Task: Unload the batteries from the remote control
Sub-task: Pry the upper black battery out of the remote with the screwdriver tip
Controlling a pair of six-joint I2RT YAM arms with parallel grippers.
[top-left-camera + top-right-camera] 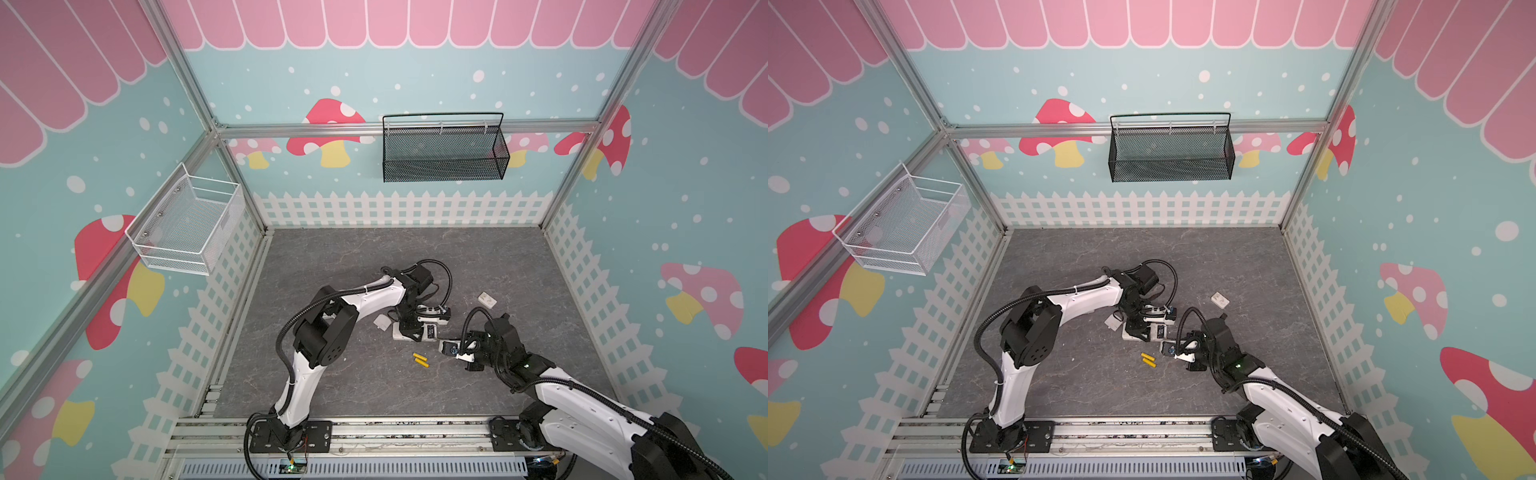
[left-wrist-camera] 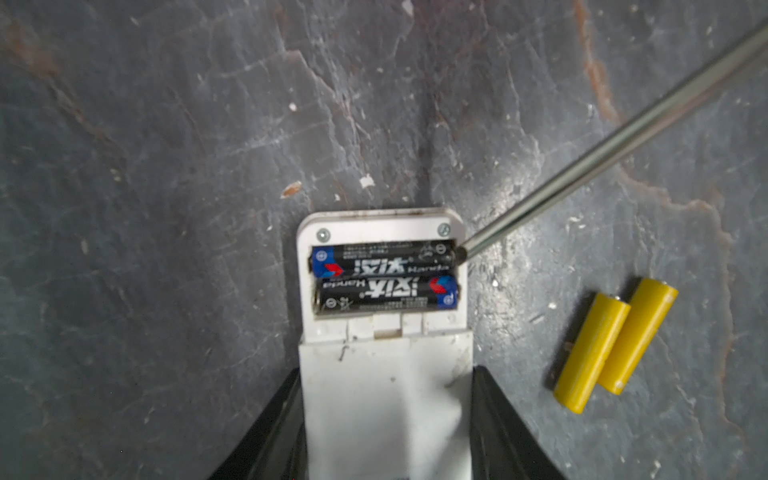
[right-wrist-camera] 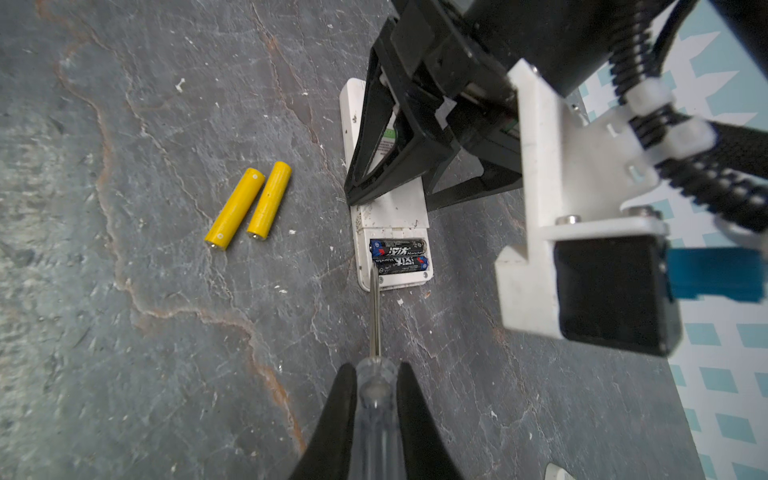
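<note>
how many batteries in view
4. Two black batteries sit in the open remote; two yellow batteries lie side by side on the table beside it. More may be hidden.

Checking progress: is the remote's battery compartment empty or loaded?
Loaded. Two black batteries lie side by side in the uncovered bay of the remote; the yellow pair lies outside.

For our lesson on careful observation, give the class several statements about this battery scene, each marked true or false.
1. Two black batteries sit in the open compartment of the remote. True.
2. The yellow batteries are inside the remote. False: they lie side by side on the table, beside it.
3. The right gripper is shut on the screwdriver. True.
4. The left gripper is empty. False: its jaws clamp the remote.
</note>
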